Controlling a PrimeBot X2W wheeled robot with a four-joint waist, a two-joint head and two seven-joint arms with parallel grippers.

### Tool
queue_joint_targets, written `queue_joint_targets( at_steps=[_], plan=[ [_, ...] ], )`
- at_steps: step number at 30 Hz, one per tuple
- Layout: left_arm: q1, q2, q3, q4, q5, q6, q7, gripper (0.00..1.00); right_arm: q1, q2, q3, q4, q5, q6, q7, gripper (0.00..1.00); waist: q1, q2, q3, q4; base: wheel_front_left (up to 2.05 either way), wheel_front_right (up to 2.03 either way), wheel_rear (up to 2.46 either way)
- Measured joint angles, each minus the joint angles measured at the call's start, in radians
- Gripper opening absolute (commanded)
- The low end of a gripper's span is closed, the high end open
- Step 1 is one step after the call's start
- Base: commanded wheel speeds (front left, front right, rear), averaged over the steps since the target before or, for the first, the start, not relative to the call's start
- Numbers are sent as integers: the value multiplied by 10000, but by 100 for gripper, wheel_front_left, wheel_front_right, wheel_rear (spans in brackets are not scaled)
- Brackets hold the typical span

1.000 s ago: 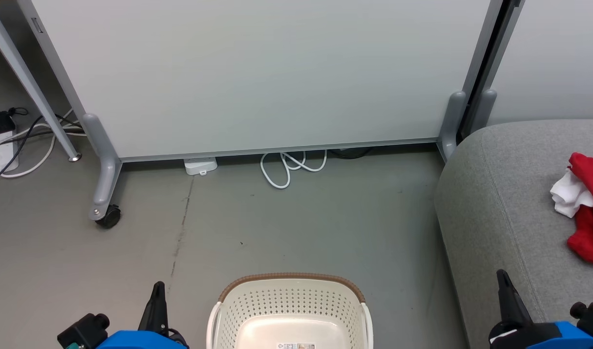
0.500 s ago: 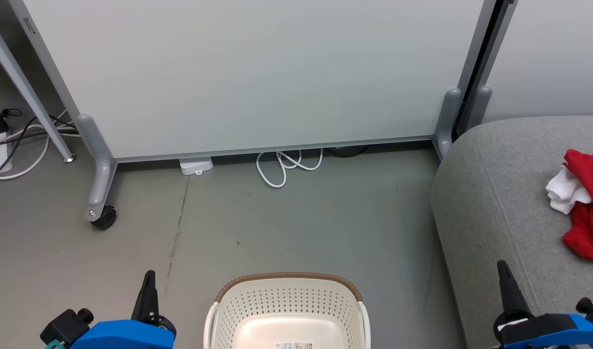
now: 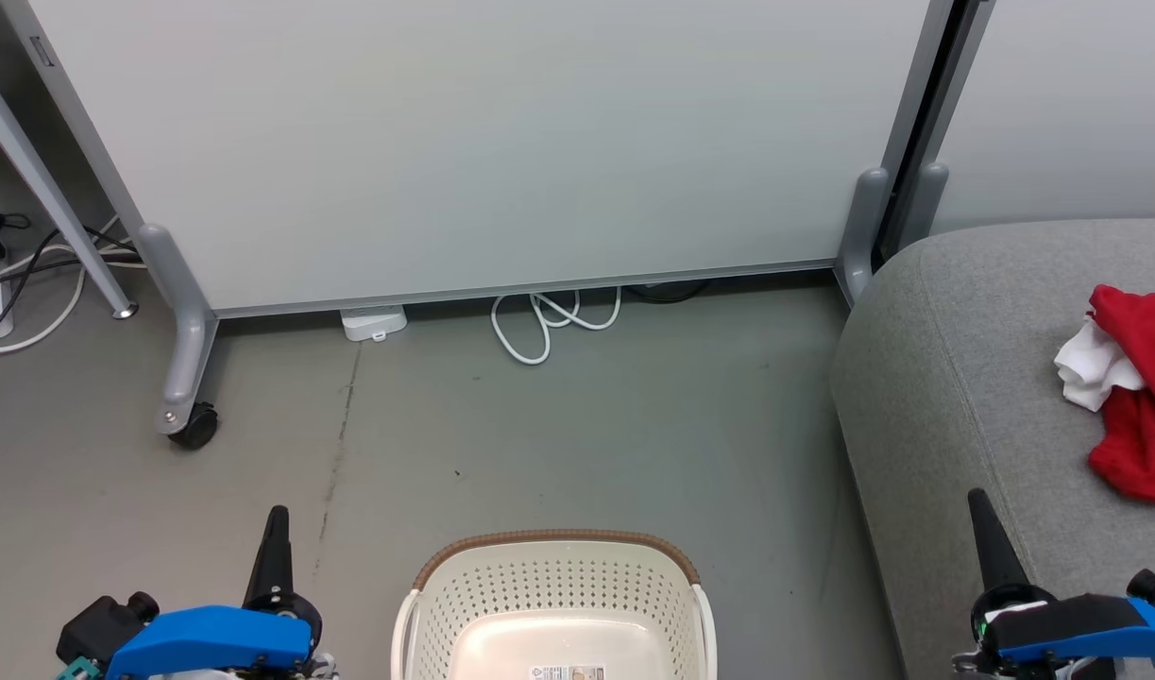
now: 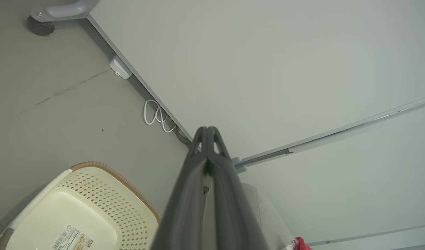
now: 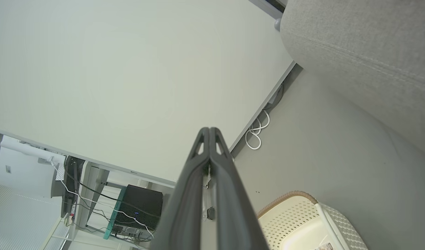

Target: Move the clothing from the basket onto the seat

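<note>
The cream perforated basket stands on the floor at the bottom centre, its inside bare but for a label; it also shows in the left wrist view as the basket and in the right wrist view as the basket. The red and white clothing lies on the grey seat at the right. My left gripper is shut and holds nothing, left of the basket. My right gripper is shut and holds nothing, over the seat's front edge. In the wrist views the left gripper and right gripper have their fingers pressed together.
A wheeled partition panel stands behind the basket, with a castor at the left foot. A white coiled cable and a small white box lie at its base. More cables lie at the far left.
The head camera has shifted, so the whole picture slid slightly left. Both grippers stay shut and sit slightly higher in view; the left one is further left.
</note>
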Motion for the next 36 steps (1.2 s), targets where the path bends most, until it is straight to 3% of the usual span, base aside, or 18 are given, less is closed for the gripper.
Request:
queue_joint_targets(
  at_steps=[36],
  plan=[
    [-366, 2, 594, -673, -3235, -8, 828, 0, -407, -42, 2, -305, 3269, 0, 704, 0, -1, 0, 96, -292, 0, 0, 0]
  ],
)
